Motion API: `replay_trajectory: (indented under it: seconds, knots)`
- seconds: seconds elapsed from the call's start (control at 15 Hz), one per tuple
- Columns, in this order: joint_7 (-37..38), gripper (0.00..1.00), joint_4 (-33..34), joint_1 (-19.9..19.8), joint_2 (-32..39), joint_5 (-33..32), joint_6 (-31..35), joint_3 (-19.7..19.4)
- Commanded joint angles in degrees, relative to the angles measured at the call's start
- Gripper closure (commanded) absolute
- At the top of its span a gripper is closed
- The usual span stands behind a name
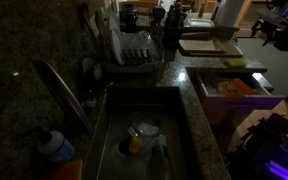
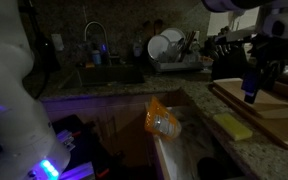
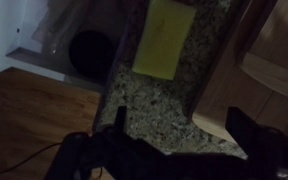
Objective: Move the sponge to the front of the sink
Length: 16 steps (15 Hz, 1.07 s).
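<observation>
The sponge (image 3: 164, 38) is a pale-yellow block lying flat on the speckled granite counter, next to a wooden board. It also shows in both exterior views (image 2: 233, 126) (image 1: 232, 63). My gripper (image 3: 182, 125) is open and empty; it hovers above the counter, short of the sponge, and its two dark fingers straddle bare granite and the board's corner. In an exterior view the gripper (image 2: 251, 95) hangs over the board. The sink (image 1: 109, 125) is a deep dark basin with a curved faucet (image 1: 66, 88), well away from the sponge; it shows only in the exterior views, far back in one.
The wooden board (image 2: 264, 108) lies beside the sponge. An open drawer (image 1: 212, 100) below the counter holds a white tray with an orange item (image 2: 162, 122). A dish rack (image 1: 134, 50) stands behind the sink. A round dish with a yellow-orange object (image 1: 134, 143) sits in the basin.
</observation>
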Motion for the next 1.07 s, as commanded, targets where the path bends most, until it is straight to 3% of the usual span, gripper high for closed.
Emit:
replay_trajectory:
  seconds: [0.0, 0.07, 0.13, 0.27, 0.47, 0.8, 1.0]
  knots:
    - [8.49, 0.00, 2.08, 2.95, 3.31, 0.47, -2.88, -1.39]
    - [11.67, 0.00, 1.15, 4.38, 3.09, -3.15, -3.38, -2.26]
    - [7.39, 0.00, 1.00, 2.95, 2.70, -0.37, -1.47, -1.17]
    - [10.68, 0.00, 0.98, 4.17, 3.27, -2.16, -1.99, -1.60]
    - [11.67, 0.00, 4.78, 2.84, 7.02, 0.50, -3.90, -1.91]
    - [6.36, 0.00, 8.25, 0.28, 12.22, 7.60, -9.28, 0.11]
    - [0.74, 0.00, 7.38, 1.19, 12.00, 9.13, -5.91, 1.26]
